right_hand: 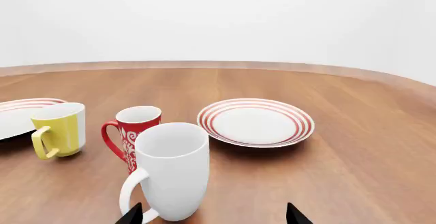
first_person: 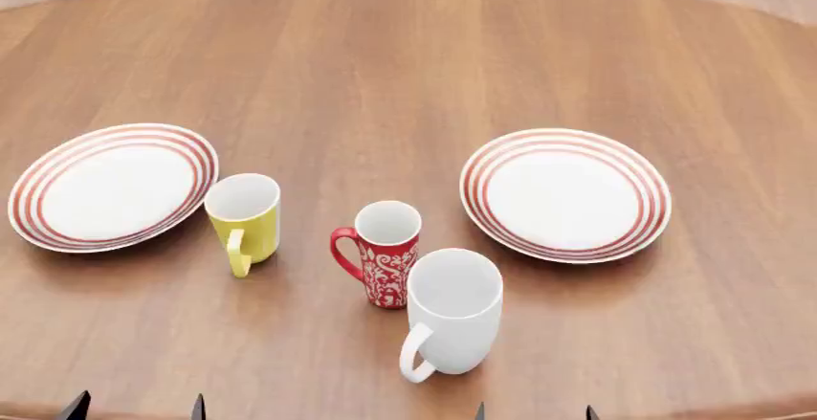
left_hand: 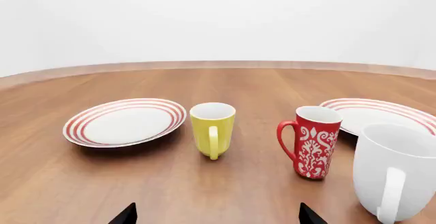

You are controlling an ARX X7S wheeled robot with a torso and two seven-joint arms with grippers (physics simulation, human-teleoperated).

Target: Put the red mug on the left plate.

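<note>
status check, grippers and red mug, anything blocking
Both grippers open, empty, at near table edge. Red mug upright on table, not yet gripped. Yellow mug stands between it and left plate; white mug close beside.

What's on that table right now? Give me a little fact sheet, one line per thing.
table: round, brown wood
red mug: upright near the table's middle, handle to the left, empty
yellow mug: upright beside the left plate
white mug: largest, just in front of the red mug
left plate: bare
right plate: bare
left gripper: open, holding nothing
right gripper: open, holding nothing
</note>
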